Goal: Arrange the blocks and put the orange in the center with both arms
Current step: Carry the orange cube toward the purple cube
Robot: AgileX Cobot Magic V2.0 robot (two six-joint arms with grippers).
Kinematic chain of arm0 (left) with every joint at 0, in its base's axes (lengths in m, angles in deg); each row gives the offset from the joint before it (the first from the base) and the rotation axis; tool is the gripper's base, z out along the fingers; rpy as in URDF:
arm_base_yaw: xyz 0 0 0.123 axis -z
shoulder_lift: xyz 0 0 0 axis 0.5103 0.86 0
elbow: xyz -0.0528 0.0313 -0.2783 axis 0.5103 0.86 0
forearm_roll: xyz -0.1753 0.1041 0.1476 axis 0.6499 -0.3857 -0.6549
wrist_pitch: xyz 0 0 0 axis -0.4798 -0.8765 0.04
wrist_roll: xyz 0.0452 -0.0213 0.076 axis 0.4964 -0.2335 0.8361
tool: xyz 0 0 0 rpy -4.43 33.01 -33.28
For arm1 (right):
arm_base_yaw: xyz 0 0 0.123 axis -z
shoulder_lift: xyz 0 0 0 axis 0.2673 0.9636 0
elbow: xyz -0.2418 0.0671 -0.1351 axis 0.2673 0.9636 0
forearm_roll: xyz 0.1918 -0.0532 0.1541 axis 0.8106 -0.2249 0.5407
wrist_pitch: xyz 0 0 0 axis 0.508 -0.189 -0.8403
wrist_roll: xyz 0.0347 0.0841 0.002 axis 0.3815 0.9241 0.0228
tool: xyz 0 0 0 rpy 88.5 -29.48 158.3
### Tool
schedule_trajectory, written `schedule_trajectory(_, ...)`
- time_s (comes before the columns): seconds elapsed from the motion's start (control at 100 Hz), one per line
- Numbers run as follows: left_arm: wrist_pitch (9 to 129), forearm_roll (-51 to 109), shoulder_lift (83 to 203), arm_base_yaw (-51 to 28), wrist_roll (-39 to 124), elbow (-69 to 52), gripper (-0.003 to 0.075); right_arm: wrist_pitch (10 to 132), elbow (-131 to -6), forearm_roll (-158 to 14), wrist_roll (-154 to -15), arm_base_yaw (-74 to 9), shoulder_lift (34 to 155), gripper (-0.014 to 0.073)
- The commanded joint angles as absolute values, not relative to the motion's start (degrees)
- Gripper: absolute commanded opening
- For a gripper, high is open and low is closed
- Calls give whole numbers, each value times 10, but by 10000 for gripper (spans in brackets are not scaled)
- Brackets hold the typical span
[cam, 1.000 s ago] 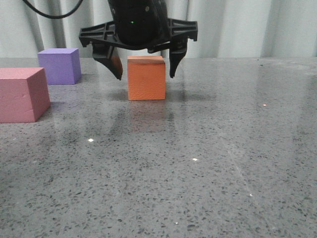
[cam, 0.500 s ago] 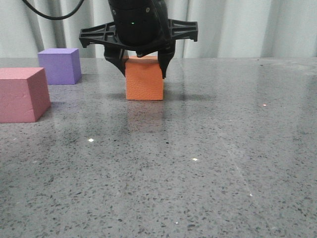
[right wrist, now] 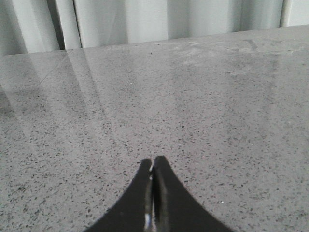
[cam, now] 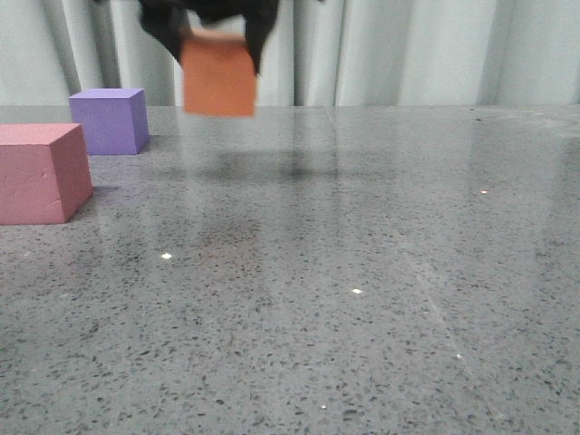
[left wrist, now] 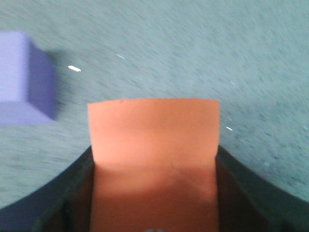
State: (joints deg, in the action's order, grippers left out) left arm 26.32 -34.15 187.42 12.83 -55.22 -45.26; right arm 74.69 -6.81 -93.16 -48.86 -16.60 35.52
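The orange cube (cam: 217, 76) hangs clear of the table (cam: 362, 272), pinched on 2 opposite side faces by the left tool (cam: 216, 27). It looks light and slightly compressible, with a pebbled skin that should grip well, so flat side faces are the place to hold it. The left arm reaches down from above, near the purple cube (cam: 110, 120); the pink-red cube (cam: 41, 172) sits nearer the camera. The right tool (right wrist: 153, 193) has its tips pressed together, holding nothing, low over bare table.

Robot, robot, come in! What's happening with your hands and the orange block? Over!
Left hand shut on orange block, lifted off table. Right hand shut, empty. Purple block and pink-red block sit left, apart.
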Motion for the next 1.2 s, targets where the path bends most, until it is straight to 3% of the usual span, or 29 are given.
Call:
schedule_trajectory(0.0,240,-407,1815,132,-563,-472,156,796,-76,-931,-494,-163,340,-67)
schedule_trajectory(0.36,211,-475,1733,110,-545,-415,156,796,-76,-931,-494,-163,340,-67)
schedule_trajectory(0.72,360,-421,1650,12,-528,-264,156,796,-76,-931,-494,-163,340,-67)
schedule_trajectory(1.19,479,-348,1648,-34,-477,-214,156,796,-76,-931,-494,-163,340,-67)
